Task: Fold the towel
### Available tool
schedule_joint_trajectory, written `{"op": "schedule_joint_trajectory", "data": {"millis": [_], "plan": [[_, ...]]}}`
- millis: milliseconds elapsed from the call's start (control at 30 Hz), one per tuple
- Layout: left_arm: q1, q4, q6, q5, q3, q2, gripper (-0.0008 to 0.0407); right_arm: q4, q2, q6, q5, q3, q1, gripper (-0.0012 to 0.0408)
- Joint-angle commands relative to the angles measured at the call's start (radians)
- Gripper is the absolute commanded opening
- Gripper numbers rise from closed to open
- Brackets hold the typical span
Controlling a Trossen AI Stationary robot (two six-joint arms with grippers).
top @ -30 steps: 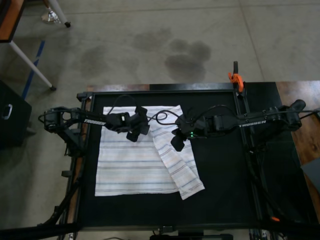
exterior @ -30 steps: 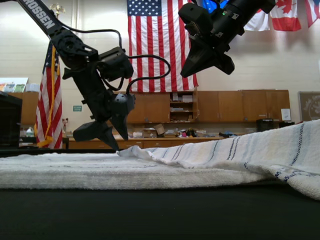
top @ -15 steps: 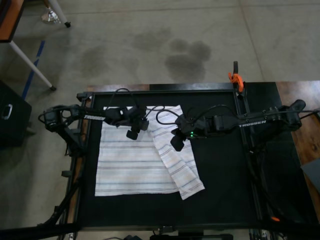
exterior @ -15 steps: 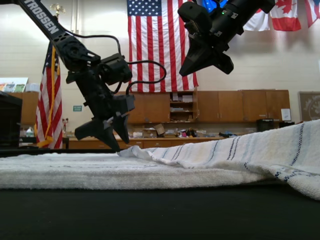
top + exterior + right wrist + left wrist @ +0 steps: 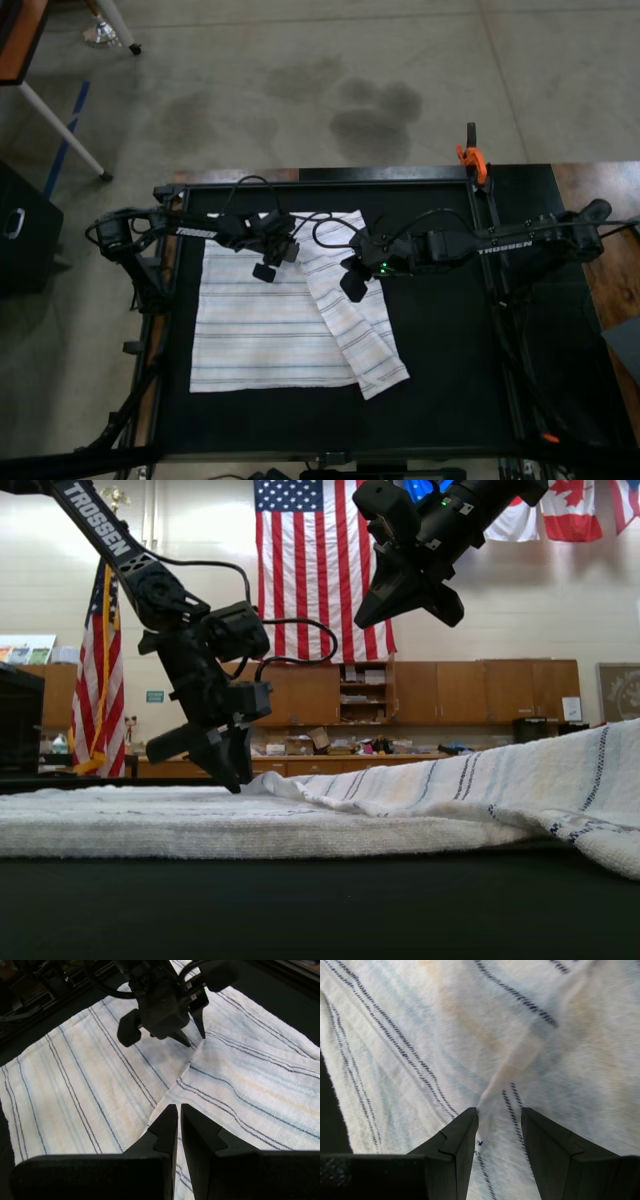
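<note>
The towel (image 5: 270, 325) lies on the black bench (image 5: 450, 380), one side folded over diagonally. My left gripper (image 5: 499, 1122) is spread astride a raised crease. My right gripper (image 5: 179, 1115) hangs above, nearly pressed together, holding nothing.

From my station, the top view is evenly lit and fairly sharp, though the black table (image 5: 440, 380) swallows detail and the arms blend into it. The exterior view is bright at the back, so the arms read as dark silhouettes; the near table edge is soft. My left wrist view is blurred across the towel (image 5: 445, 1035), possibly too close to focus. The right wrist view is crisper, with soft shadows and dim corners.
</note>
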Motion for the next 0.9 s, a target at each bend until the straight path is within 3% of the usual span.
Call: {"op": "schedule_joint_trajectory", "data": {"millis": [0, 533, 633, 800, 867], "plan": [[0.000, 0.021, -0.002, -0.031, 0.000, 0.005, 0.0121, 0.001, 0.000, 0.000, 0.000, 0.000, 0.000, 0.0006], [0.000, 0.009, -0.025, -0.024, -0.001, 0.032, 0.0119, 0.003, 0.000, 0.000, 0.000, 0.000, 0.000, 0.0006], [0.000, 0.017, -0.025, -0.026, -0.001, 0.033, 0.0094, 0.003, 0.000, 0.000, 0.000, 0.000, 0.000, 0.0006], [0.002, 0.037, -0.023, -0.051, -0.001, -0.001, 0.0000, 0.003, 0.000, 0.000, 0.000, 0.000, 0.000, 0.0006], [0.007, 0.040, -0.025, -0.053, -0.001, -0.006, 0.0003, 0.004, 0.000, 0.000, 0.000, 0.000, 0.000, 0.0005]]}}
